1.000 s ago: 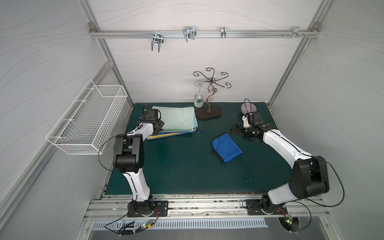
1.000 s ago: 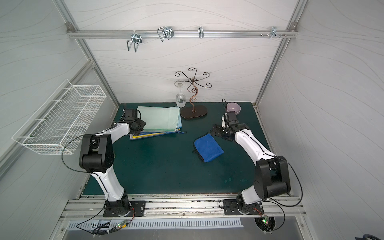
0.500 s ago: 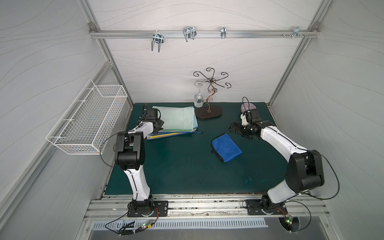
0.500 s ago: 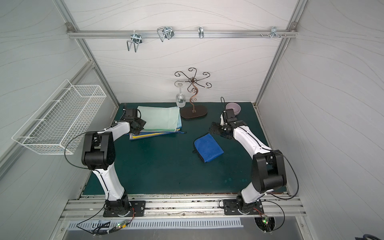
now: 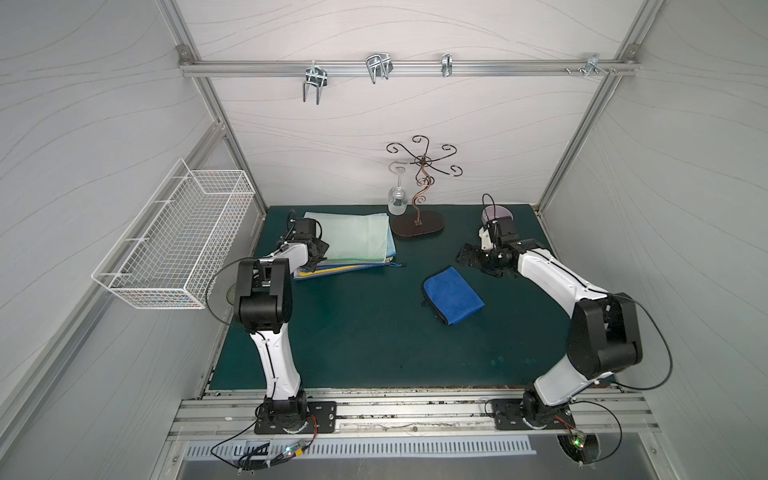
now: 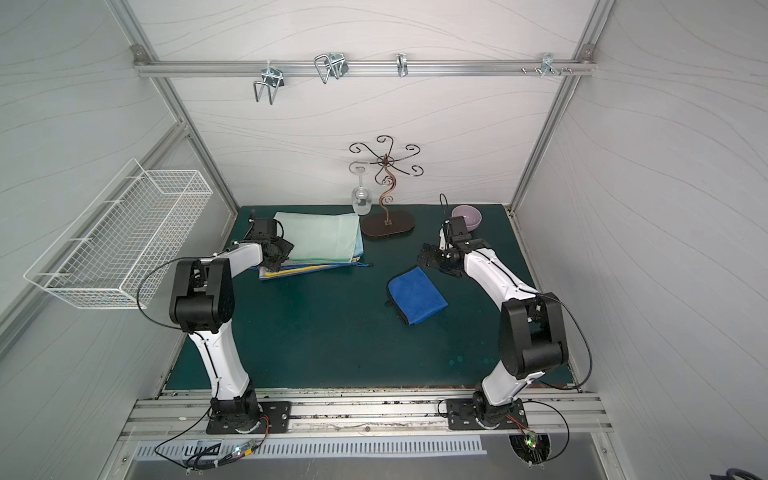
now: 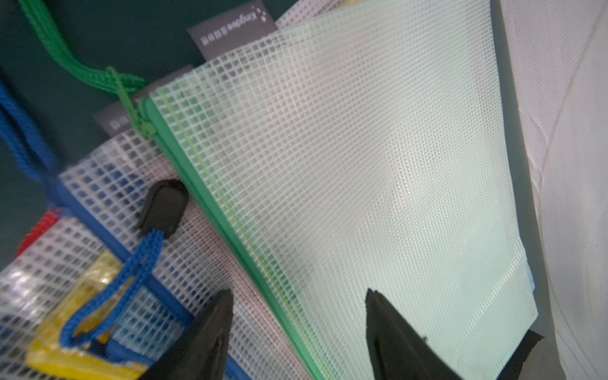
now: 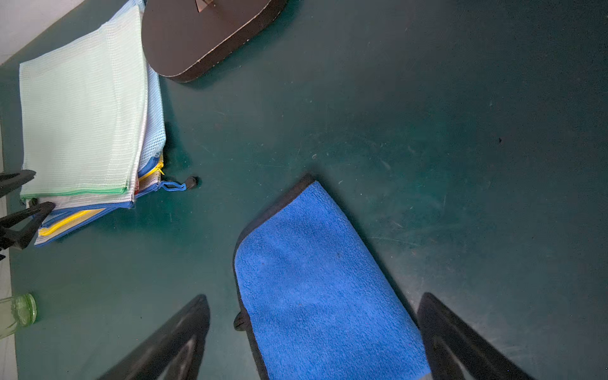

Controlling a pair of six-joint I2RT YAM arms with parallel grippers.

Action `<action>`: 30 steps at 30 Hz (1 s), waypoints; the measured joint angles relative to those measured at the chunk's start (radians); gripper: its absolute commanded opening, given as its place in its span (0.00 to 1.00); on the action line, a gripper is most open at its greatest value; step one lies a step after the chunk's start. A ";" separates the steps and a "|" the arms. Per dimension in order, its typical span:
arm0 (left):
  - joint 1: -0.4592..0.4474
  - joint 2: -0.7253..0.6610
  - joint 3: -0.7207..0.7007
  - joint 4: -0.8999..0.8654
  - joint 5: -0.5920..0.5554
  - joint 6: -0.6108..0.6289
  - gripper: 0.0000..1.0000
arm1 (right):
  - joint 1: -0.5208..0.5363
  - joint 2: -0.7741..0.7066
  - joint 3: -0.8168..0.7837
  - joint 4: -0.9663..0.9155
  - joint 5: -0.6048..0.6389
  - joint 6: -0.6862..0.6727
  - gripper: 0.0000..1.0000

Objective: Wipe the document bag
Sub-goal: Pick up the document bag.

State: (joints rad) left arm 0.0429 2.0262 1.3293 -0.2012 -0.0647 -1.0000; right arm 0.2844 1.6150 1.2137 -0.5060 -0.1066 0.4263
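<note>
A stack of mesh document bags lies at the back left of the green mat, with a pale green document bag [image 5: 353,237] [image 6: 320,235] [image 7: 362,164] [image 8: 82,108] on top. My left gripper [image 5: 319,252] [image 6: 285,251] [image 7: 298,292] [image 8: 42,190] is open at the stack's left edge. Its fingers straddle the green zipper edge without clamping it. A folded blue cloth [image 5: 453,299] [image 6: 417,295] [image 8: 316,279] lies flat at mid-right. My right gripper [image 5: 467,257] [image 6: 432,259] [image 8: 314,297] hangs wide open just over the cloth's far end, holding nothing.
A dark oval stand [image 5: 417,224] [image 8: 204,36] with a hanging wine glass [image 5: 397,199] stands beside the stack at the back. A purple bowl [image 6: 466,216] sits behind my right wrist. A wire basket [image 5: 178,241] hangs on the left wall. A glass jar [image 8: 16,312] stands at the mat's left edge.
The left jaws have widened a little at the stack's edge. The right gripper has drifted slightly left, toward the cloth's far end, still wide open.
</note>
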 measured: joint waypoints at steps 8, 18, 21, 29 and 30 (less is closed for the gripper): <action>0.004 0.033 0.000 0.088 0.013 -0.003 0.43 | 0.004 0.016 0.015 0.000 0.000 0.000 0.99; 0.009 0.048 -0.033 0.200 0.065 -0.008 0.00 | 0.019 0.040 0.031 0.002 -0.004 -0.002 0.99; 0.009 0.048 -0.034 0.229 0.088 -0.003 0.00 | 0.023 0.044 0.032 0.002 -0.006 -0.005 0.99; 0.009 0.032 -0.063 0.283 0.141 -0.003 0.00 | 0.034 0.054 0.053 0.000 -0.014 -0.008 0.99; 0.009 0.022 -0.070 0.283 0.147 -0.003 0.00 | 0.036 0.054 0.054 0.001 -0.016 -0.008 0.99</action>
State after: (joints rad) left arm 0.0517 2.0483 1.2594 0.0814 0.0822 -1.0027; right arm 0.3202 1.6691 1.2675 -0.5053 -0.1223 0.4179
